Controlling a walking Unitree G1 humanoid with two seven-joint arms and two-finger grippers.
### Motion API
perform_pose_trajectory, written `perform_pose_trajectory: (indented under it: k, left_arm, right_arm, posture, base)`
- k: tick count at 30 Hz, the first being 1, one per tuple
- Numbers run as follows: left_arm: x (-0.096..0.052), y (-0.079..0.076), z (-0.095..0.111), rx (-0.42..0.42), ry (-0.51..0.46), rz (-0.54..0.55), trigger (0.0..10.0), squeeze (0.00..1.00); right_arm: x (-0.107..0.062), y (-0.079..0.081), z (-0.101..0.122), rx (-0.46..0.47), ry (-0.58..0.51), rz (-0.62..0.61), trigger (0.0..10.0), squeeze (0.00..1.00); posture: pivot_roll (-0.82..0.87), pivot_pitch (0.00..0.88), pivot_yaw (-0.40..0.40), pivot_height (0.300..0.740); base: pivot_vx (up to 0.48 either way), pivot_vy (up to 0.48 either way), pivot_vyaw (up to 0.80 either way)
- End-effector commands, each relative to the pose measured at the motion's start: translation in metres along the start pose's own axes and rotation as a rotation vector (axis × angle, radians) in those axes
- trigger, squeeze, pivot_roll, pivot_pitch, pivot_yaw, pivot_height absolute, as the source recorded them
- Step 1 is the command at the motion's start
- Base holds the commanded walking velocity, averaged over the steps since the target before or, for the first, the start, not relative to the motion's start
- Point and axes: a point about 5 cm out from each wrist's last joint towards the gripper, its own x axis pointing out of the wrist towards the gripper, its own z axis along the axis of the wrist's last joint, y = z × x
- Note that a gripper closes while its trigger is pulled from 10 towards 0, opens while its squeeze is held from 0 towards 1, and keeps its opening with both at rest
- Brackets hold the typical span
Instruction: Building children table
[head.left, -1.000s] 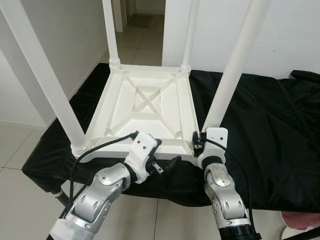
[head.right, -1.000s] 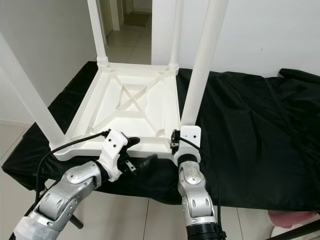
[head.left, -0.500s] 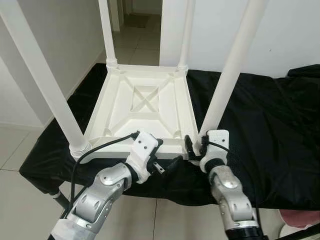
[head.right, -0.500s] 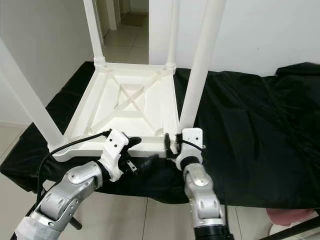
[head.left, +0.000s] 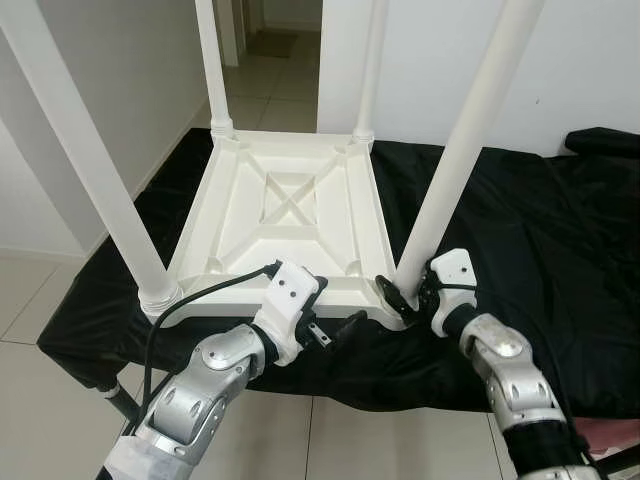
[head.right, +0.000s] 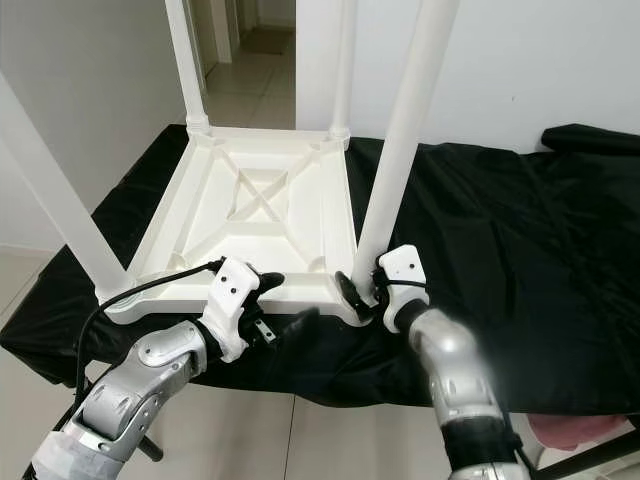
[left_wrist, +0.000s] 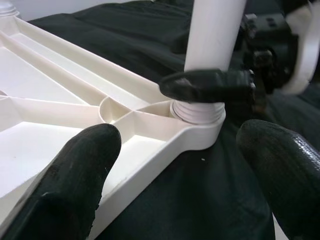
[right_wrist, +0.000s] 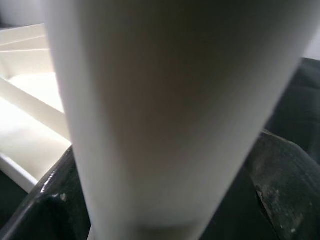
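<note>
A white children's table (head.left: 290, 215) lies upside down on a black cloth (head.left: 540, 240), its legs pointing up. My right gripper (head.left: 410, 290) is at the base of the near right leg (head.left: 460, 160). In the right wrist view its black fingers (right_wrist: 55, 200) sit on both sides of that leg (right_wrist: 165, 110), open around it. One right finger (left_wrist: 210, 85) crosses the leg just above its threaded collar. My left gripper (head.left: 335, 305) is open at the table's front rim (left_wrist: 165, 150), with one finger over the ribbed underside and the other over the cloth.
The cloth covers a low platform that ends just in front of me, with tiled floor (head.left: 40, 300) below. White walls stand left and behind, and a doorway (head.left: 275, 40) opens at the back. A dark bundle (head.left: 605, 140) lies far right, something pink (head.left: 600, 435) at lower right.
My right arm has swung out to the right and its wrist has turned round the near right leg's base. The left arm has stayed put.
</note>
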Motion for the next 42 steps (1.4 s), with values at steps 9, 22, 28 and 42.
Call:
perform_pose_trajectory:
  k: [9,22,28,42]
  left_arm:
    - [0.004,-0.005,-0.001,0.019,0.020,-0.057,10.0,0.00]
    - [0.003,-0.006,-0.001,0.022,0.019,-0.051,10.0,0.00]
    - [0.003,-0.008,-0.003,0.020,0.023,-0.056,10.0,0.00]
    - [0.004,-0.010,-0.004,0.018,0.026,-0.071,10.0,0.00]
  right_arm:
    - [0.011,-0.001,-0.001,-0.030,0.001,0.160,4.4,0.00]
    - [0.008,-0.001,-0.017,0.029,0.024,0.234,3.5,0.00]
    - [0.006,0.000,-0.008,0.106,-0.031,0.133,10.0,0.00]
    - [0.001,0.036,-0.010,0.139,0.019,-0.238,10.0,0.00]
  posture:
    - [0.00,0.000,0.001,0.740]
    - [0.01,0.000,-0.004,0.740]
    - [0.01,0.000,-0.009,0.740]
    - [0.00,0.000,-0.015,0.740]
  base:
    - [0.000,0.000,0.00]
    - [0.000,0.000,0.00]
    - [0.000,0.000,0.00]
    - [0.000,0.000,0.00]
